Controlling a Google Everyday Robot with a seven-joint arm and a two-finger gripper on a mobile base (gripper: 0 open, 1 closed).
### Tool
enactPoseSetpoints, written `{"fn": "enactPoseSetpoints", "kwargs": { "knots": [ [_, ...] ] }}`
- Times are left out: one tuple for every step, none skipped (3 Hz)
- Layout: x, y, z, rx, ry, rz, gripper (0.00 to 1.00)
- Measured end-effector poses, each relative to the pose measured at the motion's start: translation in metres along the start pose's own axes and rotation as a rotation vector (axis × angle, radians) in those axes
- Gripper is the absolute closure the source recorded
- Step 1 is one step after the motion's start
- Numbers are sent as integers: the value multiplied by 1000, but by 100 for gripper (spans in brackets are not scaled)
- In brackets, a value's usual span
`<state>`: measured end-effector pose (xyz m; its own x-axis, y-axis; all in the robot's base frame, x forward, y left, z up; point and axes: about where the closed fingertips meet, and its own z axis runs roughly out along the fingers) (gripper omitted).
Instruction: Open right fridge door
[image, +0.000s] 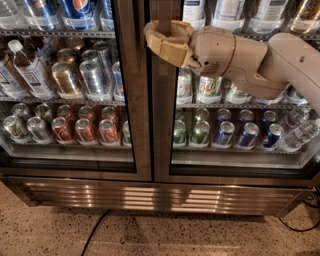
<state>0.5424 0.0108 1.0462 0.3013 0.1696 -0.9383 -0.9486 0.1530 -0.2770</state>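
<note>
Right fridge door (235, 150) is filling the right half of the camera view, standing beside its twin, the left door (132, 100), with the two dark metal frames meeting along a vertical seam near the middle. Its bottom rail is lining up with the twin's, so it is looking shut or very nearly so.

The gripper (150, 34) is sitting high on the door's inner upright, right at that seam. Its tan fingers (170, 50) are curling around the door's vertical handle, tips meeting on the left side, holding it loosely between them. The pale arm (280, 60) is reaching in from the right edge and crossing in front of the glass.

Behind that glass, green-and-white cans (207, 90) are standing on the middle shelf, partly hidden by the arm, and blue cans (247, 135) are lining the shelf below. Red and copper cans (85, 130) and a white-capped bottle (25, 70) are showing through the left door.

A slatted metal grille (150, 195) is running under both doors, and a black cable (95, 232) is trailing across the speckled floor (200, 237).
</note>
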Motion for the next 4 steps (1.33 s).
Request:
{"fn": "enactPoseSetpoints", "kwargs": {
  "knots": [
    [0,0,0,0,0,0,100],
    [0,3,8,-87,-7,14,100],
    [-1,4,6,-89,-7,15,100],
    [-1,7,5,-108,-3,20,100]
  ]
}}
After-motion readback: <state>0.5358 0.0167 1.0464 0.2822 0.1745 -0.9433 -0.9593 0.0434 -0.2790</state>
